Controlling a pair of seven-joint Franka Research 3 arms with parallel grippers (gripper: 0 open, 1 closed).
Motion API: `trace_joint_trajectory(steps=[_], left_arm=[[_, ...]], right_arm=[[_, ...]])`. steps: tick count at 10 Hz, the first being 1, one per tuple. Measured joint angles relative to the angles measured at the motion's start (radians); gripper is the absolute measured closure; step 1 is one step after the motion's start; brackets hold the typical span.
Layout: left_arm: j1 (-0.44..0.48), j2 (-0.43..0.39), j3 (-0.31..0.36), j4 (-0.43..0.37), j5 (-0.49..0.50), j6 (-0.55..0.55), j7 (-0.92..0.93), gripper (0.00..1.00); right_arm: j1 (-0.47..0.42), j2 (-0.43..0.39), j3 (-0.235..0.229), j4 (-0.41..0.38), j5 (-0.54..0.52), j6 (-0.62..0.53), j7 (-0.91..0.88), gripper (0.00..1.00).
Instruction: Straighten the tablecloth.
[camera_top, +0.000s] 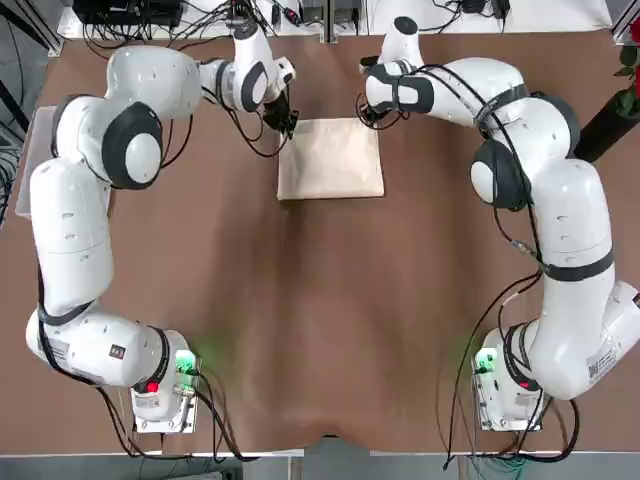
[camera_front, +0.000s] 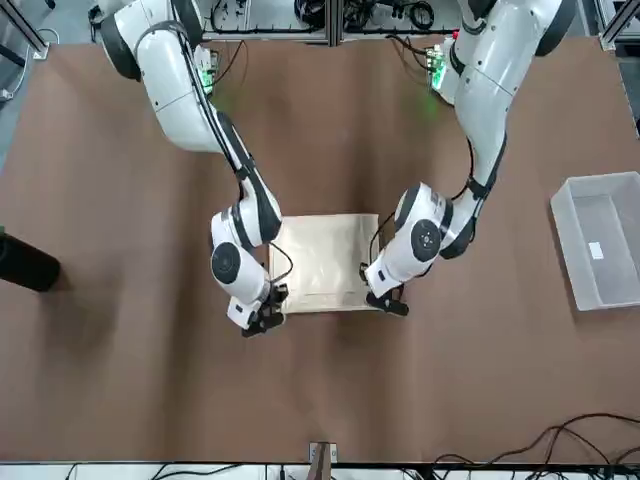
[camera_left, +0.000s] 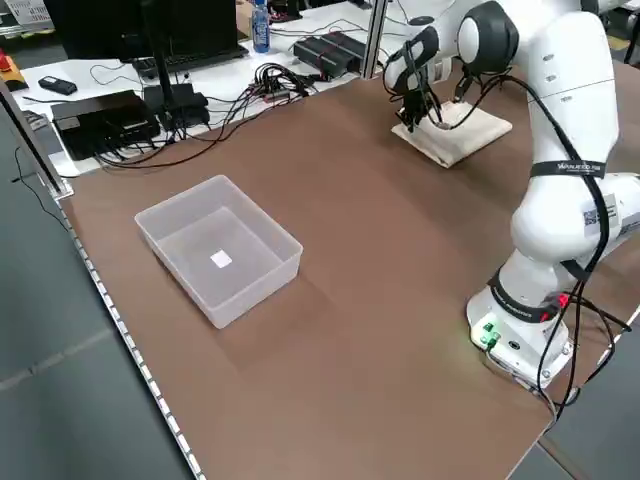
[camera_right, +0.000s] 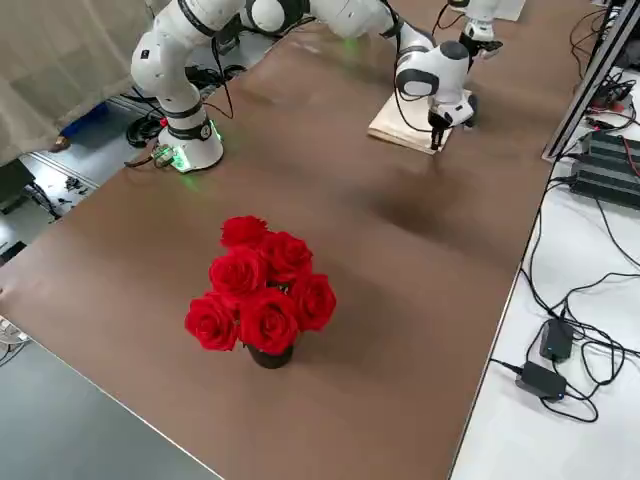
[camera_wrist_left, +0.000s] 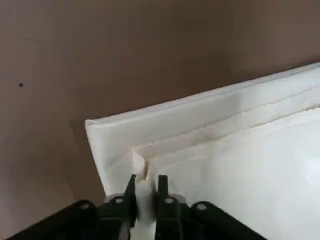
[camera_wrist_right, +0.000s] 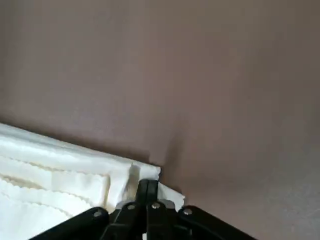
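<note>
The tablecloth is a cream fabric sheet folded into a layered rectangle at the far middle of the brown table. My left gripper stands over its far left corner. In the left wrist view that gripper is closing on an upper layer of the tablecloth beside the corner. My right gripper is at the far right corner. The right wrist view shows this gripper shut on the corner of the tablecloth. The stacked layer edges show in both wrist views.
A clear plastic bin stands on the robot's left side of the table. A dark vase of red roses sits toward its right edge. Cables and equipment lie beyond the far edge.
</note>
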Motion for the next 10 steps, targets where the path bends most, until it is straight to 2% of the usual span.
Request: trace_joint_trajectory(steps=[1,3,4,8,10], left_arm=[[-0.004,0.0,0.0,0.0,0.0,-0.001,0.0,0.97],[-0.009,-0.003,-0.001,0.0,0.0,-0.014,0.0,0.96],[-0.014,-0.01,-0.002,0.002,0.0,-0.055,0.0,0.96],[-0.023,-0.072,-0.049,0.006,0.0,-0.301,0.0,0.96],[-0.031,-0.082,-0.073,0.001,0.0,-0.378,0.0,0.96]], right_arm=[[-0.001,0.0,-0.001,0.0,0.0,0.0,0.0,0.99],[-0.001,0.0,-0.001,0.0,0.0,0.0,0.0,0.99],[-0.001,0.0,-0.001,0.0,0.0,0.0,0.0,0.99],[-0.001,0.001,-0.001,0.0,0.0,0.001,0.0,0.99],[-0.001,0.001,-0.002,0.0,0.0,0.001,0.0,0.99]])
